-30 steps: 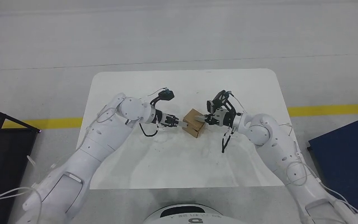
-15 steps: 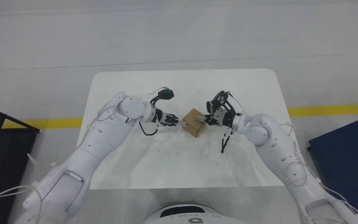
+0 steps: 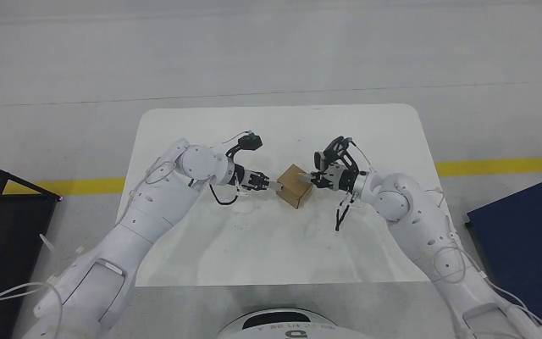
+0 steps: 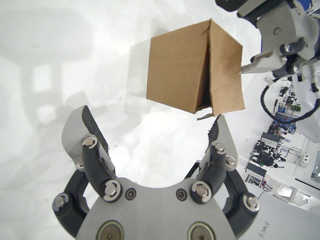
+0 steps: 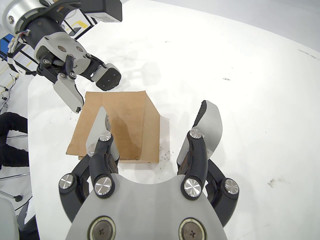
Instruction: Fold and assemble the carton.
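Brown cardboard carton (image 3: 294,186) sits mid white table (image 3: 254,246), 1 flap folded over its top w/ a dark seam gap along the fold. L gripper (image 4: 152,118) is spread wide just beside it, 1 fingertip at carton's corner. R gripper (image 5: 155,111) is on opposite side, also spread wide, 1 finger touching the flap, other finger off the carton.

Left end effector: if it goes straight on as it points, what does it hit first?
Likely the carton, straight ahead of the open left end effector; one finger sits by its near corner and would probably touch first. Depth is unclear.
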You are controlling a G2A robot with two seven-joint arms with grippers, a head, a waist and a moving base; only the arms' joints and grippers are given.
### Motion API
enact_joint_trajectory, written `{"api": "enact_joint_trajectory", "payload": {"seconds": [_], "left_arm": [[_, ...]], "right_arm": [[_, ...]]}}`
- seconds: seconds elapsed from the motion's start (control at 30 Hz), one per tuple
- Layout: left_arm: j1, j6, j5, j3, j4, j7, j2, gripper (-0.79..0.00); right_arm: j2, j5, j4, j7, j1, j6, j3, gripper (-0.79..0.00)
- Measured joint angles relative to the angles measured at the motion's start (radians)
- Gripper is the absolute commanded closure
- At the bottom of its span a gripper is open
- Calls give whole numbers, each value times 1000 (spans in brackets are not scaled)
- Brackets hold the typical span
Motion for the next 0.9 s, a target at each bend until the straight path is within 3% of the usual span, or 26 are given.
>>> {"api": "enact_joint_trajectory", "payload": {"seconds": [0.27,0.57,0.9], "left_arm": [[-1,-6,-4,0,-7,-1,0,-785],[5,-11,-5,-6,-14,-6,3,-785],[-25,21,15,30,14,0,-12,-785]], "right_arm": [[-3,109,39,43,17,-30,3,-600],[-2,131,51,60,19,-49,2,-570],[-6,153,68,70,33,-56,-12,-520]]}}
